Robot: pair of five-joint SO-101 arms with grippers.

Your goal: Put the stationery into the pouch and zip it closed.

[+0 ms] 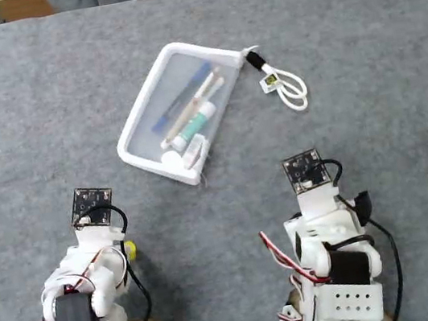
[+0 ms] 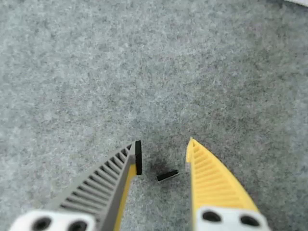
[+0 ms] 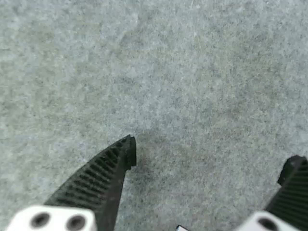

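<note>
A clear pouch with a white rim (image 1: 136,155) lies tilted in the middle of the table. Inside it are a blue pen (image 1: 180,99), a beige pencil (image 1: 190,113), a teal glue stick (image 1: 195,125) and a white eraser (image 1: 174,158). A white cord loop (image 1: 290,87) trails from the zip pull (image 1: 253,60) at the pouch's far right corner. My left gripper (image 2: 163,154) is open just above bare felt, near the front left. My right gripper (image 3: 211,161) is wide open over bare felt near the front right. Both stand well short of the pouch.
Grey felt (image 1: 28,117) covers the whole table. A small black chip (image 2: 167,176) lies on the felt between the left fingers. The two arm bases (image 1: 83,311) (image 1: 332,264) stand at the front edge.
</note>
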